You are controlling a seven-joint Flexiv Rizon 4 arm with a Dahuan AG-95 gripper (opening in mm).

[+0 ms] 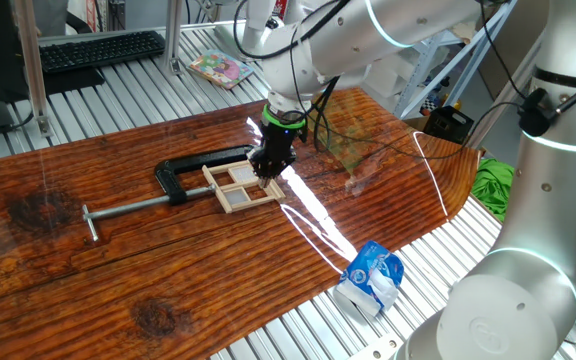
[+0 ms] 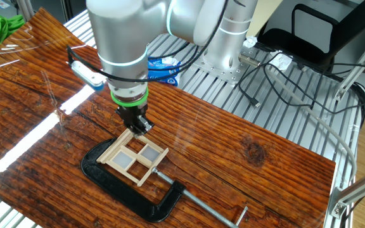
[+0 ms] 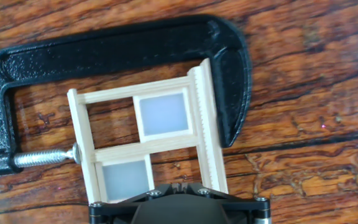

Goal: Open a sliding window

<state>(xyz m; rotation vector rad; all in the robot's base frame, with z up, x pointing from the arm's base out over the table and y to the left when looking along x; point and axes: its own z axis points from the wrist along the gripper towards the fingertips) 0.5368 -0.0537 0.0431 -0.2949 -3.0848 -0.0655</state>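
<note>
The sliding window (image 1: 240,186) is a small pale wood frame with crossbars and frosted panes, lying flat on the wooden table. It is held in a black C-clamp (image 1: 183,168). It also shows in the other fixed view (image 2: 135,155) and fills the hand view (image 3: 145,146), where one pane sits top right and one bottom left. My gripper (image 1: 268,168) stands upright at the window's end away from the clamp screw, tips down at the frame (image 2: 142,126). In the hand view its fingertips (image 3: 177,185) sit close together, shut, with nothing between them, just over the open gap beside the lower pane.
The clamp's long screw bar (image 1: 128,208) runs left across the table. A blue and white bag (image 1: 371,278) lies off the table's front right edge. A green cloth (image 1: 490,185) hangs at the right. A keyboard (image 1: 98,48) and a colourful book (image 1: 220,68) lie at the back.
</note>
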